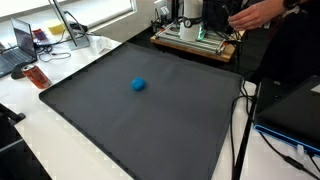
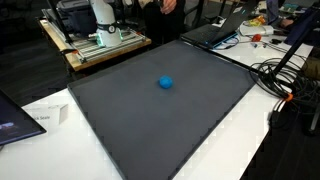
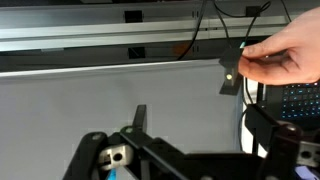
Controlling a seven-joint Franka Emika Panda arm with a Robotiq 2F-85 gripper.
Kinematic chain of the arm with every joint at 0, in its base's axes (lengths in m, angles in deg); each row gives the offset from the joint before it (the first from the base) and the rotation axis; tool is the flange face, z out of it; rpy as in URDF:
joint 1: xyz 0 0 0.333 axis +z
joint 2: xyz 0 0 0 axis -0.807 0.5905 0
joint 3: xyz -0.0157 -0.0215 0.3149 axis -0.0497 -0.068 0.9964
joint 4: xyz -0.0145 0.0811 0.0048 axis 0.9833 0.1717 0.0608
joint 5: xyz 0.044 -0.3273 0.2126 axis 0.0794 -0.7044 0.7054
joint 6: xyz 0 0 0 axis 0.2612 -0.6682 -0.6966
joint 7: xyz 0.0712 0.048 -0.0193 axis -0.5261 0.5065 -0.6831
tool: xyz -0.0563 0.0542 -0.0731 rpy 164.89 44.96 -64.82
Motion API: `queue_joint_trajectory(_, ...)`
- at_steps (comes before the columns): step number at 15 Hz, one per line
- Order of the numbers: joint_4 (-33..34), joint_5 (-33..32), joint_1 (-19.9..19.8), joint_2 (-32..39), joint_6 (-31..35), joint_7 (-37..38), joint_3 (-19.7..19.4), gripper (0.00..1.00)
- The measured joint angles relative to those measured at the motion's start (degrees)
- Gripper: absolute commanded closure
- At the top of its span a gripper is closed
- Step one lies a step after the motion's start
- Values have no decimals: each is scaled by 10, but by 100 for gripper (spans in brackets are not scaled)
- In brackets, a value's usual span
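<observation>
surface: a dark mat [image 1: 150,120] covers most of a white table [image 1: 40,135] in an office full of desks and screens.
ball: your nearest loose thing is a small blue ball [image 2: 166,82]. in both exterior views it sits alone near the middle of the mat, a little toward the far edge, touching nothing.
arm: the white arm [image 2: 101,14] stands on a wooden stand [image 1: 195,40] just beyond the far edge of the mat, well apart from the ball.
gripper: you see the gripper [image 3: 195,150] only in the wrist view, as dark parts along the bottom of the picture. its fingers are spread wide open, and nothing shows between them.
hand: a person's hand [image 3: 285,55] reaches in at the upper right of the wrist view, pinching a small black piece [image 3: 231,78] above the mat's far edge.
near the corners: a laptop [image 1: 15,50] lies off one far corner of the mat, a tangle of cables [image 2: 285,75] runs beside one side edge, and a sheet of paper [image 2: 45,118] rests off another side edge.
</observation>
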Motion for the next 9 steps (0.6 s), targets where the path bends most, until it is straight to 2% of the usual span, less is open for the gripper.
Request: queue_joint_trajectory(9, 1, 0, 2, -2, 0, -52, -7, 0)
